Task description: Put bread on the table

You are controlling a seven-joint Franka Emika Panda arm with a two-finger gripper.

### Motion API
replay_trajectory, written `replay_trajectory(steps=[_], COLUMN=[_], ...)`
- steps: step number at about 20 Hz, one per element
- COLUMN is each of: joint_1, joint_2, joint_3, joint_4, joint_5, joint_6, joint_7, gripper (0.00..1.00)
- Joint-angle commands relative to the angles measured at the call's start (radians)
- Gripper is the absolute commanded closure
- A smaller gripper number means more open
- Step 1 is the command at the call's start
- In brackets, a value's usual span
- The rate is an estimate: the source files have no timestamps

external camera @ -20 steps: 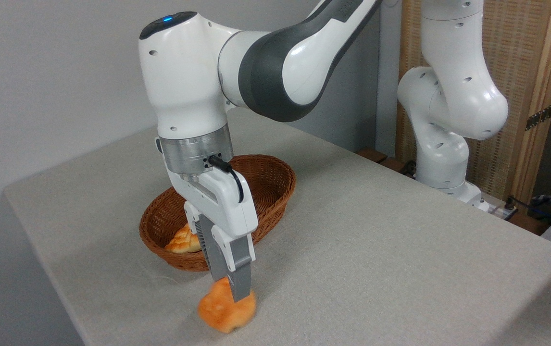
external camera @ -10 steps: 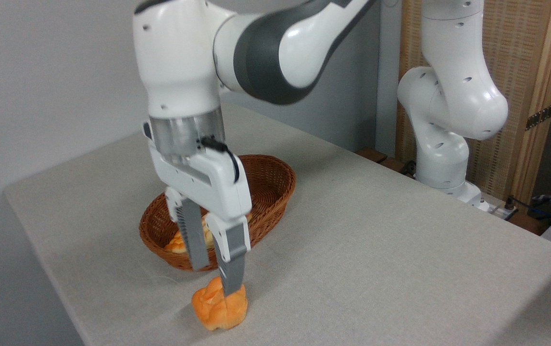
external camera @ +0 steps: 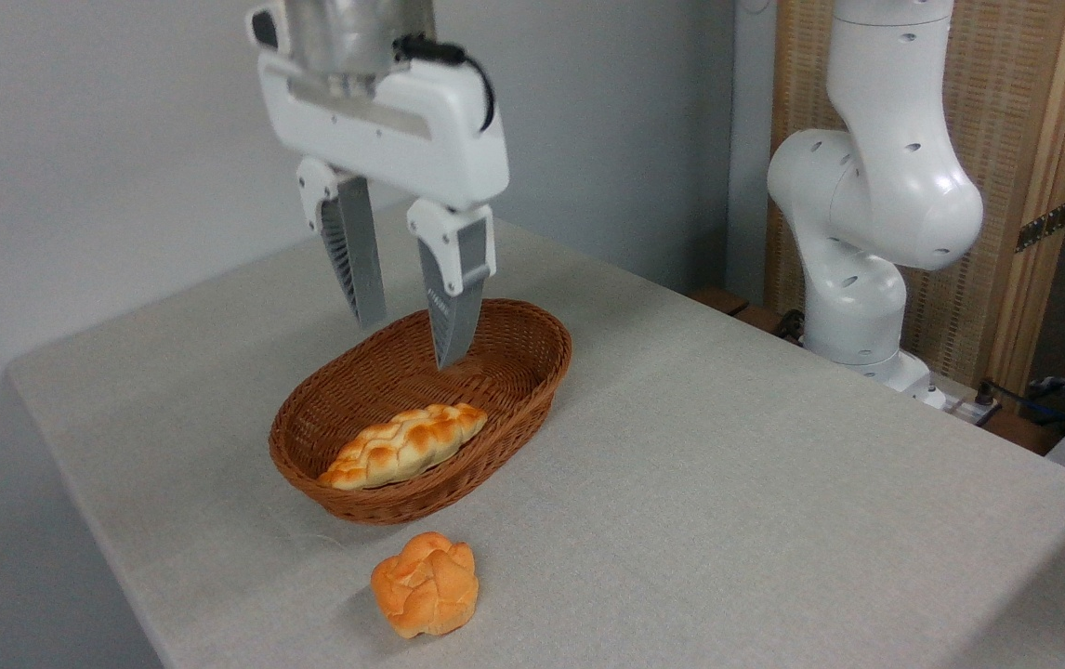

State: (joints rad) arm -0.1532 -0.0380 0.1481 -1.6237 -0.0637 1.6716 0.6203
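The bread (external camera: 425, 596), a small orange-brown knotted bun, lies by itself on the table (external camera: 728, 483) near the front edge, just in front of the wicker basket. High above the basket hangs my gripper (external camera: 408, 344), open, with nothing between its grey fingers. It is well clear of the bun, up and behind it.
A brown oval wicker basket (external camera: 523, 358) sits behind the bun and holds a long pale braided loaf (external camera: 402, 446). The arm's white base (external camera: 867, 279) stands at the table's far right edge, with a wooden screen behind it. The table's left and front edges are close to the bun.
The gripper opened and let go of the bun, then rose straight up, ending high above the basket. The bun stays resting on the cloth.
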Motion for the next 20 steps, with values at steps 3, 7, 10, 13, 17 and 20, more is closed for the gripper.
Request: replay_trajectory(steps=[3, 7, 10, 13, 17, 20], joint_1=[0.018, 0.023, 0.053, 0.083, 0.096, 0.101], joint_2=[-0.01, -0.003, 0.001, 0.007, 0.009, 0.009], joint_3=[-0.052, -0.079, -0.107, -0.117, -0.133, -0.133], joint_4=[-0.008, -0.012, -0.01, -0.007, -0.007, -0.002], joint_5=[-0.028, -0.03, -0.033, -0.034, -0.034, -0.03], joint_6=[-0.013, -0.013, -0.013, -0.013, -0.013, -0.016], joint_7=[0.056, 0.045, 0.05, 0.052, 0.047, 0.044], gripper=[0.0, 0.0, 0.0, 0.0, 0.0, 0.0])
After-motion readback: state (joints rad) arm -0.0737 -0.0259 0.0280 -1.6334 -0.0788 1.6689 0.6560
